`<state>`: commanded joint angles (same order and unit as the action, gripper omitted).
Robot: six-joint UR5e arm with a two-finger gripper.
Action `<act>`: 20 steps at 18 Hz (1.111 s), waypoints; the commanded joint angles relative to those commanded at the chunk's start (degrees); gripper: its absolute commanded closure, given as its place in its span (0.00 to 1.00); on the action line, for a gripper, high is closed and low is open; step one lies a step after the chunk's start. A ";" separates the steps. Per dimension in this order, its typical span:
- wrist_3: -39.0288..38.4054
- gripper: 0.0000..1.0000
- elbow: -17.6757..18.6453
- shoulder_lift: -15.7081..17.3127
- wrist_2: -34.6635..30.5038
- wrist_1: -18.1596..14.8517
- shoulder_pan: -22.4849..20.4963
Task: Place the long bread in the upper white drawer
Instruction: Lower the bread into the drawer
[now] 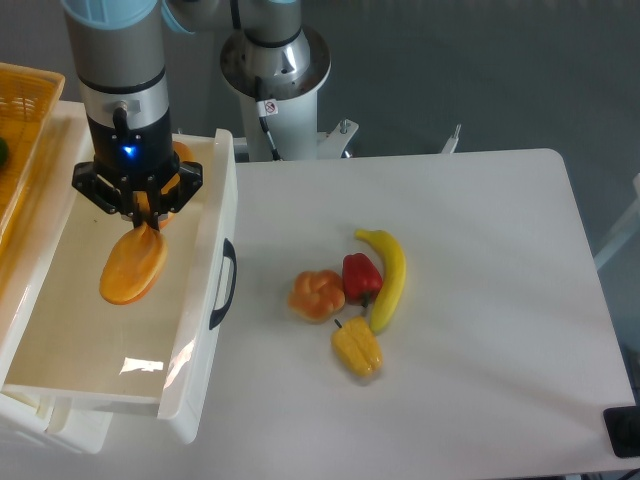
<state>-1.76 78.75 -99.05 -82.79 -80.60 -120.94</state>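
**Loaf held over open drawer; release pending**

Fixed camera view. The gripper (140, 211) is positioned inside the outline of the upper white drawer (198, 330), with its fingers pinched on the upper end of the long bread (133, 266). The loaf hangs below the fingers, tilted, its lower end toward the drawer's left wall. Whether the loaf touches the drawer floor cannot be told from this angle; it appears to be just above it. The drawer is pulled open, its black handle (226, 284) on the front panel facing the table.

On the table, to the right of the drawer and well apart from it, lie a round bun (316, 294), a red pepper (361, 276), a banana (388, 276) and a yellow pepper (357, 346), clustered and touching one another. A yellow woven basket (22, 95) sits to the left of the drawer's rear corner.

Judgement: the carry step is essentially complete and the placing step is in hand. The next move calls for a short descent if clearance remains, then parting the fingers to let the loaf settle, followed by a straight lift clear of the drawer walls.
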 joint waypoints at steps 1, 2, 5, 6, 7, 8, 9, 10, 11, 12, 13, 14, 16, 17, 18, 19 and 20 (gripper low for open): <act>0.00 0.77 0.00 0.09 0.00 0.00 0.00; 0.00 0.75 0.00 0.09 -0.09 0.00 0.00; 0.09 0.69 0.00 0.09 -0.26 0.00 0.00; 0.09 0.67 0.00 0.09 -0.26 0.00 0.00; 0.09 0.65 0.09 0.09 -0.35 0.00 0.00; 0.09 0.63 0.09 0.09 -0.44 0.00 0.00; 0.09 0.63 0.09 0.09 -0.44 0.00 0.00; 0.17 0.63 0.09 0.09 -0.44 0.00 0.00; 0.26 0.63 0.09 0.00 -0.44 0.09 0.00; 0.35 0.63 0.09 0.00 -0.44 0.09 0.00; 0.35 0.63 0.09 0.00 -0.44 0.00 0.00; 0.35 0.63 0.09 0.00 -0.44 0.00 0.00; 0.53 0.63 0.09 0.09 -0.44 0.09 0.00; 0.53 0.63 0.09 0.09 -0.44 0.09 0.00; 0.61 0.61 0.09 0.18 -0.44 0.09 0.00; 0.62 0.59 0.00 0.18 -0.44 0.17 0.00; 0.62 0.59 0.00 0.18 -0.44 0.61 0.00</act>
<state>-1.14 78.75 -98.88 -83.23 -79.98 -120.94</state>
